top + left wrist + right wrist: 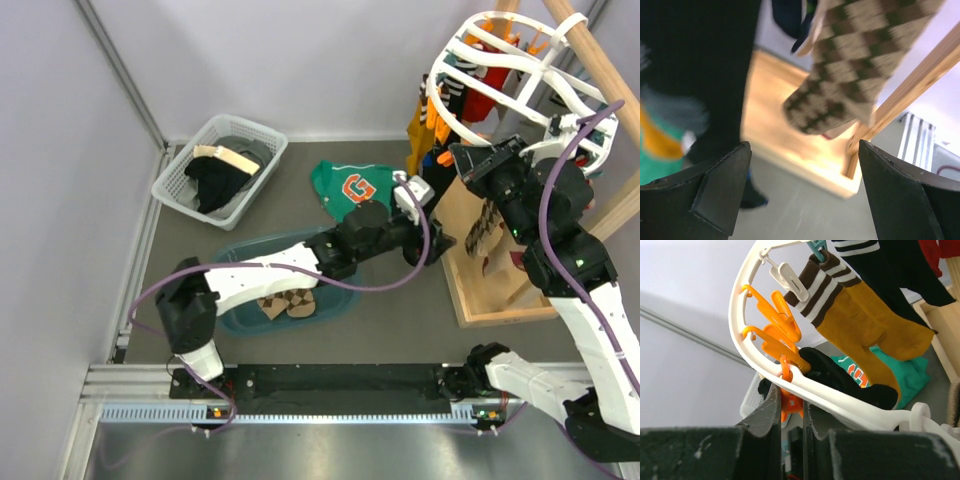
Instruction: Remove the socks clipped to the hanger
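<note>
Grey floor (400, 325), wooden stand (492, 302) at right. Hanger (437, 100) up high, socks (420, 125) clipped beneath. Left gripper (800, 150) spread wide, near argyle sock (855, 65), nothing held. Right gripper (790, 412) pinched on orange clip (789, 404) at hanger rim.

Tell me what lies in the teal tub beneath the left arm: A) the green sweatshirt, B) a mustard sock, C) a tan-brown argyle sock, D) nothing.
C: a tan-brown argyle sock shows inside the teal tub in the top view; the sweatshirt lies on the floor beyond it.
</note>
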Motion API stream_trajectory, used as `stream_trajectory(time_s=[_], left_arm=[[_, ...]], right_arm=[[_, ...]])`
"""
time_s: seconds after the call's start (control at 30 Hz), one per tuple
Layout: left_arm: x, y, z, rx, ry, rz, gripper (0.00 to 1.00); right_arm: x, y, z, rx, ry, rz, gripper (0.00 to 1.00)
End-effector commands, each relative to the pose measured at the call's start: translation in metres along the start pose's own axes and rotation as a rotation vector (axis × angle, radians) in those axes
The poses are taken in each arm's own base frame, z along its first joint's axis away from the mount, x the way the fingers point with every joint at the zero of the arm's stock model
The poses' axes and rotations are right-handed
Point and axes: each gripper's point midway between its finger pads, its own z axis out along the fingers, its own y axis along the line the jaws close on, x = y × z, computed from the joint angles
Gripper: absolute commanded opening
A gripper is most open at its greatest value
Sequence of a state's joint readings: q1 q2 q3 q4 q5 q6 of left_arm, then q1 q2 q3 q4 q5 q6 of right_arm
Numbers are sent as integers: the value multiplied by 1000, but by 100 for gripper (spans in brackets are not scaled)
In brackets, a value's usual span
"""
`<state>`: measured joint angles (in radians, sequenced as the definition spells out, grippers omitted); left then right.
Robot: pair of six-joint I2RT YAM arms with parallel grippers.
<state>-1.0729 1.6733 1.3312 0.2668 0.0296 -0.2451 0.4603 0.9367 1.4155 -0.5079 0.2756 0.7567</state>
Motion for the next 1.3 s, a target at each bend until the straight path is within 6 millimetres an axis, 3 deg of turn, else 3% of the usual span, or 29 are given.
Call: stream_trajectory(time_s=[0.0,0.27,0.5,0.6,0.63,0.67,0.73,0.8,0.93,0.97,1.03,1.27], left_arm=[[-39,-36,26,103,-145,45,93],[-16,-50,54,144,-157,41,93],[-18,-62,69,150,-179,64,92],[-16,-59,73,134,-171,72,78],[-15,-59,72,136,-169,72,51],[-19,-60,70,137,-178,72,38],[-23,-62,63,140,-186,70,13],[-19,-60,57,136,-181,67,0],[-22,-56,44,117,-184,67,0],[-24,-56,40,117,-182,67,0],[-28,-50,36,79,-188,65,0],[-29,-44,22,11,-199,85,0]], right_arm=[[8,20,-9,-89,62,61,2],[2,28,-23,-126,71,77,4],[4,28,-25,-131,76,106,4],[4,30,-27,-140,81,110,5],[6,28,-28,-135,87,108,7],[6,28,-29,-134,89,102,9],[9,23,-31,-118,105,84,22],[11,22,-35,-120,118,46,32],[13,14,-47,-101,155,-49,52],[20,2,-52,-62,194,-93,54],[14,1,-60,-44,198,-126,60],[-10,-22,-82,101,183,-242,62]])
